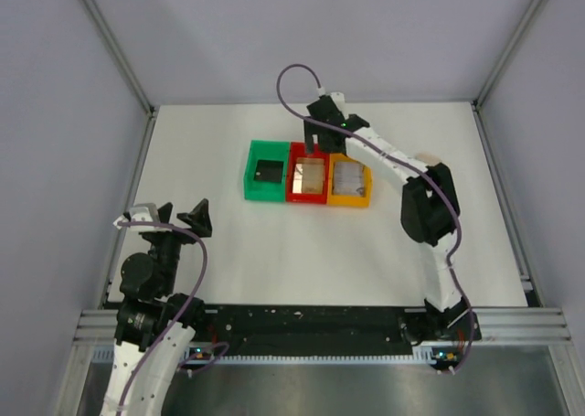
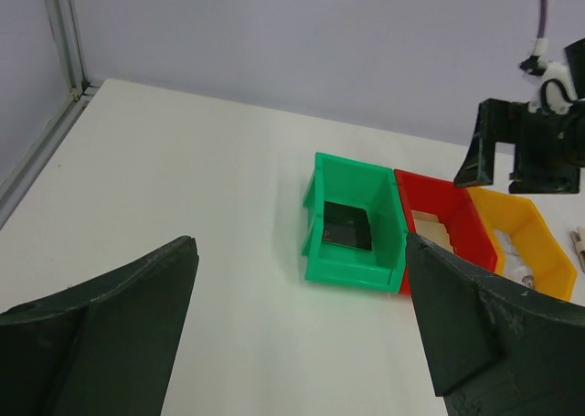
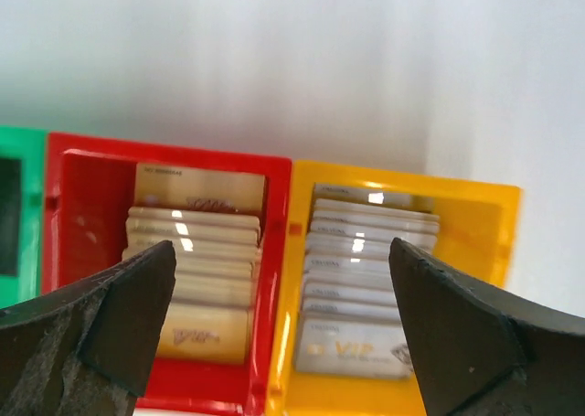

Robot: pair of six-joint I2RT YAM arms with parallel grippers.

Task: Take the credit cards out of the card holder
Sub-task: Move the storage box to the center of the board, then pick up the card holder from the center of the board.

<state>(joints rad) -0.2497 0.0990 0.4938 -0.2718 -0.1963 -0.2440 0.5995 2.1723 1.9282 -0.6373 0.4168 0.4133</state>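
Above the red bin [image 1: 306,179] and orange bin [image 1: 350,184], right gripper [image 1: 322,146] hung wide open, holding nothing, left gripper [image 1: 178,217] likewise spread and empty near its base, tan card holder [image 1: 425,156] lay behind the right arm, partly hidden.

Two grippers, three bins, two stacks of cards, one dark piece, one card holder.
Left gripper [image 1: 174,217] and right gripper [image 1: 322,146] make two, each with two fingers spread wide. Three bins sit in one row under the right gripper: one green bin [image 1: 249,180], one red bin [image 1: 292,186], one orange bin [image 1: 366,193]. Between the right gripper's fingers lie one gold stack [image 3: 196,270] and one silver stack [image 3: 361,288], each of several overlapped cards, too layered to count exactly. One dark flat piece [image 2: 347,226] lies in the green bin. One tan card holder [image 1: 425,156] shows behind the right arm.
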